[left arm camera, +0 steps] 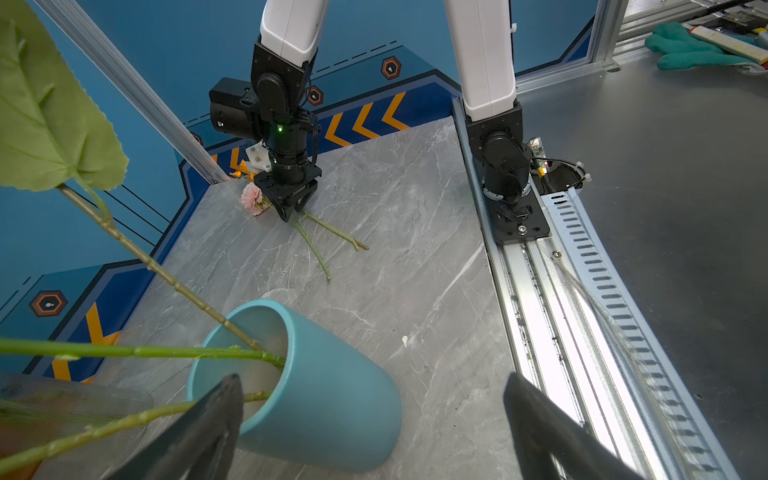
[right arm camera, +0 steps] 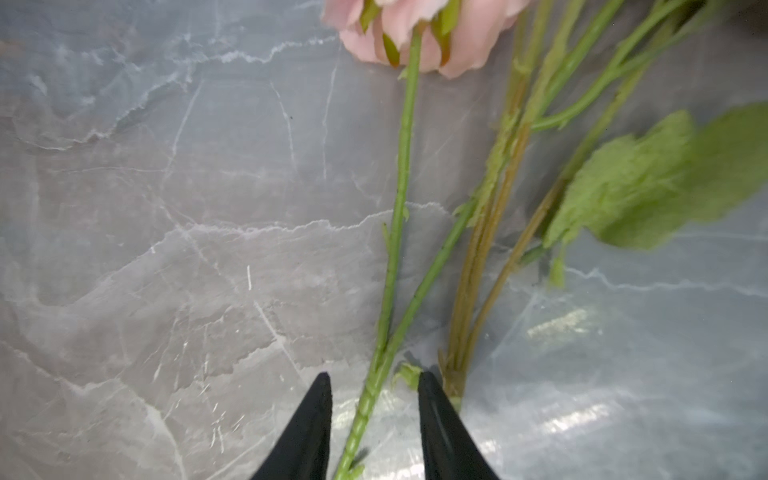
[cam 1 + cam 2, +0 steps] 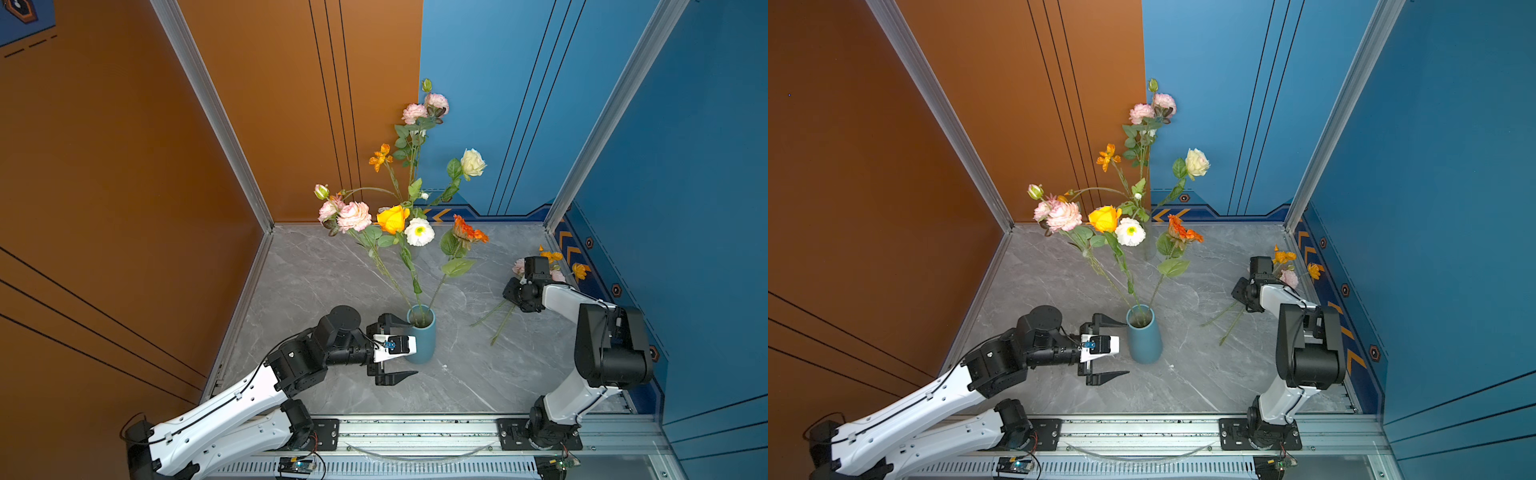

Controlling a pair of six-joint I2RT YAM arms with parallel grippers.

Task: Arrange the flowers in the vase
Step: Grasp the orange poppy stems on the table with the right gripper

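Left gripper [image 3: 1127, 348] is spread wide and grasps nothing, just beside the teal tapered ceramic vase [image 3: 422, 347], which stands ahead of its fingers. That vase is upright on the grey marbled tabletop [image 3: 332, 282] and holds three long green stems fanning upward: pink ruffled blooms [image 3: 353, 216], a yellow rose [image 3: 392, 219] and an orange daisy-like bloom [image 3: 467, 230]. A pink flower [image 1: 253, 199] and an orange-bloomed stem [image 3: 1283, 256] lie flat near the blue right wall [image 3: 706, 208], cut ends toward the vase. Right gripper [image 2: 372, 376] points down, partly parted; the pink flower's stem runs between its fingers, unclamped.
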